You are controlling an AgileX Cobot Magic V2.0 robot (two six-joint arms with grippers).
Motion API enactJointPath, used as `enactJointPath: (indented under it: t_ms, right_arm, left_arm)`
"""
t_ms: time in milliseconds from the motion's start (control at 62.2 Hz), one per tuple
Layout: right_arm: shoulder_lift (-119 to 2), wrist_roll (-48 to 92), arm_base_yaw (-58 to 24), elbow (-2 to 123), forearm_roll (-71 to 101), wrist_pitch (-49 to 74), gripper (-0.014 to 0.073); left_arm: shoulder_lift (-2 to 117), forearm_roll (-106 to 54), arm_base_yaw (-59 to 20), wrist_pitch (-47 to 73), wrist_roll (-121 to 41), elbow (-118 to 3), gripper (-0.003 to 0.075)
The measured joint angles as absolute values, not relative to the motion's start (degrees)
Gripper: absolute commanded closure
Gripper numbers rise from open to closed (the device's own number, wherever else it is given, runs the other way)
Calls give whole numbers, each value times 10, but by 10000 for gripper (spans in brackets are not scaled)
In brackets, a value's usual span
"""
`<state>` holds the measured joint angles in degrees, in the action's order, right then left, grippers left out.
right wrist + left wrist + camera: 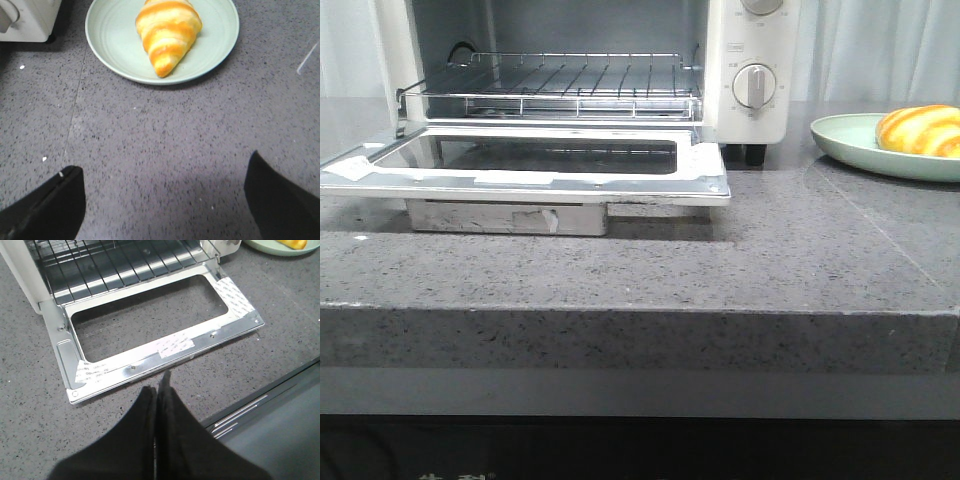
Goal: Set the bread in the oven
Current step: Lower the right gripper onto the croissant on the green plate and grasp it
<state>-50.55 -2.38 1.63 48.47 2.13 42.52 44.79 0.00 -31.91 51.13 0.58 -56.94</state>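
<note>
Front camera sits low at the desk (620, 270) edge, facing the oven (620, 80). Both wrist cameras look down closely; all share the plate (110, 45).

From my front camera I see neither arm. The oven (620, 90) is cut off at the top and left, so its upper dial (761, 5) shows only as a sliver, and I can't read the markings around the lower dial (754, 86). The plate (865, 148) and bread (922, 130) run off the right edge. On the left wrist camera the bread (292, 243) is just a corner at the top edge. The print on the door's stickers (172, 344) is too small for me to read.
</note>
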Motion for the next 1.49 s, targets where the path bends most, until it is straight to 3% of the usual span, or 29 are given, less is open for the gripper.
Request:
enactJointPath:
  t_ms: [562, 1092, 1189, 1349, 1494]
  right_arm:
    - [-890, -29, 16, 784, 16, 553, -59]
    - [-1063, -32, 16, 900, 15, 566, -55]
    - [-1077, -32, 16, 901, 15, 562, 41]
    - [-1080, -32, 16, 903, 12, 561, 339]
    - [-1080, -33, 16, 906, 12, 561, 473]
  left_arm:
    - [428, 0, -319, 511, 6, -567, 738]
    - [428, 0, -319, 511, 6, -567, 738]
    - [428, 0, -319, 511, 6, -567, 738]
    - [428, 0, -319, 511, 6, -567, 738]
    - [428, 0, -319, 511, 6, -567, 738]
